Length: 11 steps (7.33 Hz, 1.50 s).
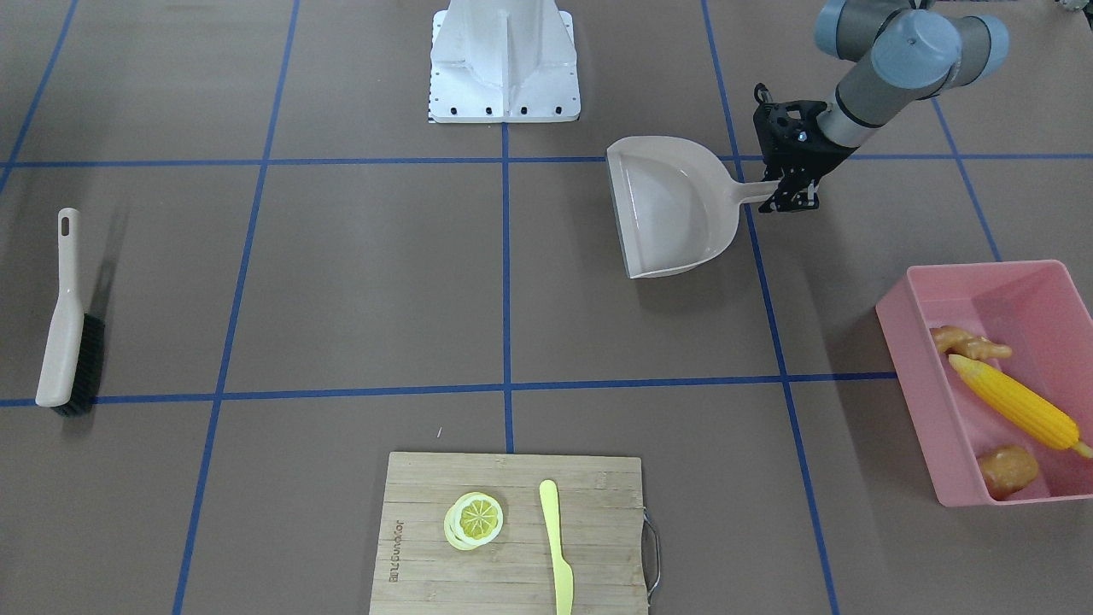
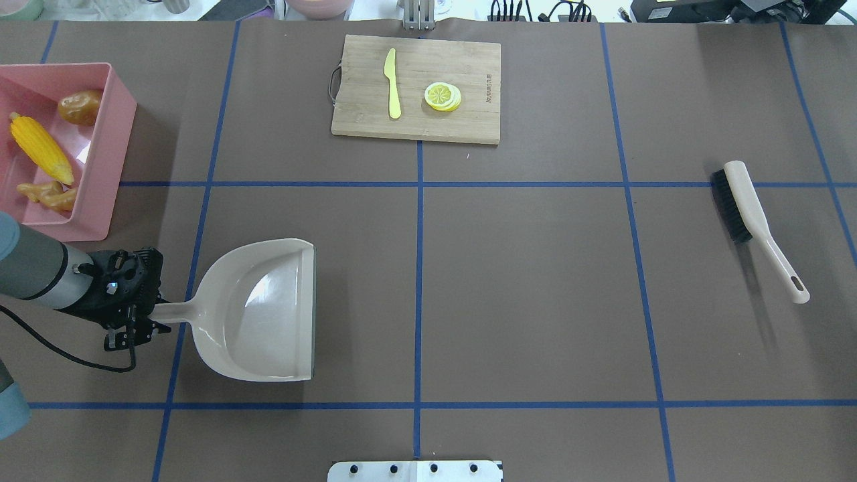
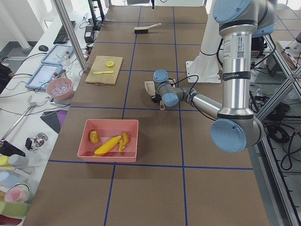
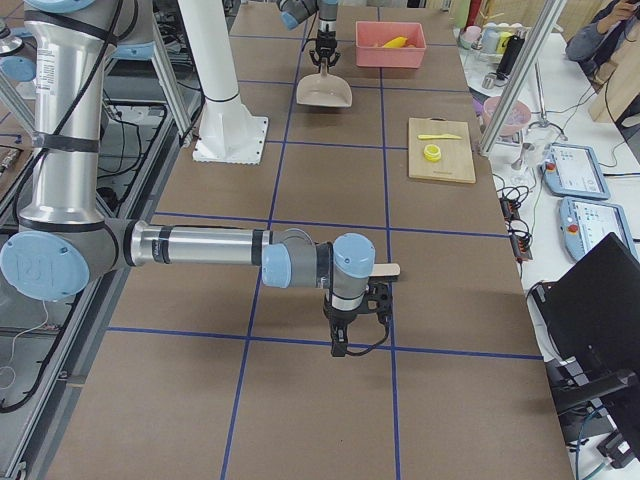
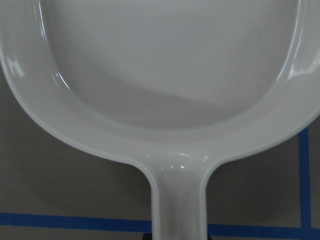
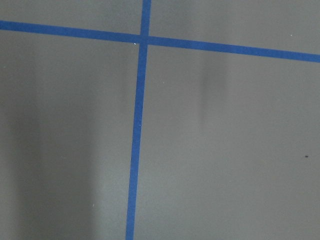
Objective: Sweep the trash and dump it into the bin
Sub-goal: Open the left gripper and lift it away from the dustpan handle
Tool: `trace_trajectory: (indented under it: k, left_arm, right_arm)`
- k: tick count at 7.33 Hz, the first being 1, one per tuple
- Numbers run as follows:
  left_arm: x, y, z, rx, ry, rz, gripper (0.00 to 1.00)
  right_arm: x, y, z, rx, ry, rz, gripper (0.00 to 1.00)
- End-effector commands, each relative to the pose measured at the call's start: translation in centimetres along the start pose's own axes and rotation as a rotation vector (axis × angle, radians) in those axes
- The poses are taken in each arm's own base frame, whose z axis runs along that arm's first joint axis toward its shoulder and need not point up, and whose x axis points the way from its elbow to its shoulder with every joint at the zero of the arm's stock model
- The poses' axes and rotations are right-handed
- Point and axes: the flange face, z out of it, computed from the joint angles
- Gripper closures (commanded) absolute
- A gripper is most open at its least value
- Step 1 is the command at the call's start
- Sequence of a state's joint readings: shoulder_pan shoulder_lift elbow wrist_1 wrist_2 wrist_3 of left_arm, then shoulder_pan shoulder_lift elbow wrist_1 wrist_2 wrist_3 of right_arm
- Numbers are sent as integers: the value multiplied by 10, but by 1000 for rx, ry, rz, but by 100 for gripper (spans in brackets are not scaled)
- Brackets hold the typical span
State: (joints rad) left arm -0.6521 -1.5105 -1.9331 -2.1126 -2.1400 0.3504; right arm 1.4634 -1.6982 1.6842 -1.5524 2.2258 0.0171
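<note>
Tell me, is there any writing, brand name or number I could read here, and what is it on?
No text can be read for certain.
Cutting board: a burnt-in brand mark along one short edge, too blurred to read.
Left arm: a printed label on its upright tube, too small to read.
Dustpan, brush, bin: no writing visible.

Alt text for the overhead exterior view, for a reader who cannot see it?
The left gripper holds the empty beige dustpan by its handle; the corn cob, ginger root and potato lie in the pink bin at the view's left edge. A brush lies at right, and a cutting board with a knife and a lemon slice at top.
</note>
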Motion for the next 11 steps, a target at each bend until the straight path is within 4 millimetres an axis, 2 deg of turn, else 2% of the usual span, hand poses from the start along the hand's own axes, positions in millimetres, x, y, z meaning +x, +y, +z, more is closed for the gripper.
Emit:
trace_trajectory:
  k: [1,2,3,5,7,8,9,10,11]
  left_arm:
    - [7,-4,5,2,15,11,44]
    - [8,-5,4,6,15,17,20]
    - [8,-6,4,8,16,21,2]
    - [10,-5,-1,16,12,23,2]
    - [10,-4,-18,33,-1,8,2]
    - [-10,5,-45,48,-64,-66,2]
    - [-30,10,-86,85,-140,-259,2]
    - [-38,11,-112,124,-183,-384,2]
    - [-52,21,-132,135,-228,-461,2]
  right_arm:
    - [0,0,0,0,0,1,0]
    - [0,0,0,1,0,0,0]
    - [-1,-1,-1,13,0,-11,0]
    - [-1,-2,-2,16,0,-13,0]
    - [-1,-1,-1,15,-2,-12,0]
    - [-1,-1,-1,15,-2,-12,0]
    - [0,-1,0,12,0,-10,0]
    - [0,-1,0,12,0,-10,0]
    - [0,-1,0,12,0,-10,0]
